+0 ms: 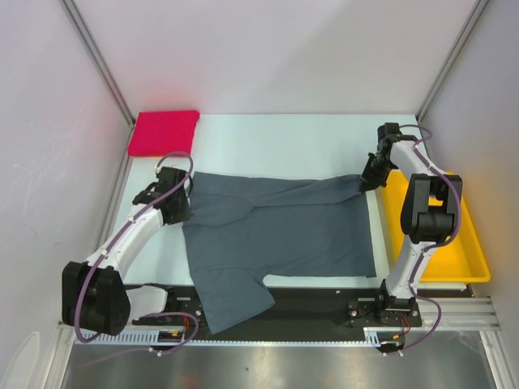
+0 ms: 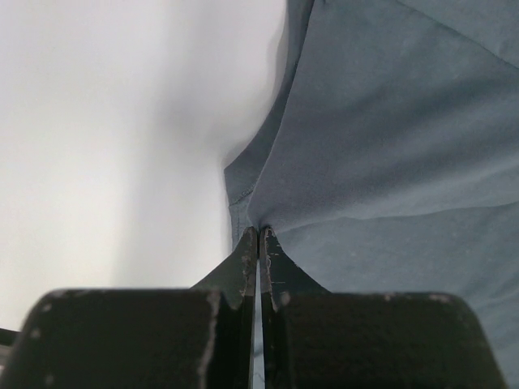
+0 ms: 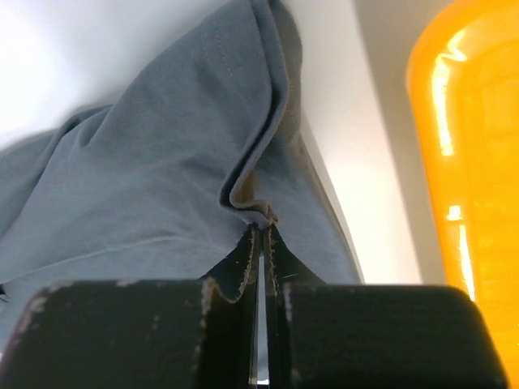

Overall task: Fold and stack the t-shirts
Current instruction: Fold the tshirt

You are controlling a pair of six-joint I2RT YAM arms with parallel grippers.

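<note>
The slate-grey t-shirt (image 1: 276, 231) lies spread across the middle of the table, one sleeve hanging over the near edge. My left gripper (image 1: 180, 204) is shut on the shirt's left edge; the left wrist view shows the cloth (image 2: 381, 146) pinched at the fingertips (image 2: 259, 237). My right gripper (image 1: 369, 177) is shut on the far right corner; the right wrist view shows a folded hem (image 3: 243, 186) pinched at the tips (image 3: 263, 229). The pinkish-red t-shirt (image 1: 165, 132) lies folded flat at the far left corner.
A yellow plastic tray (image 1: 466, 243) stands along the table's right side, also showing in the right wrist view (image 3: 470, 162). White walls enclose the table on three sides. A black strip runs along the near edge by the arm bases.
</note>
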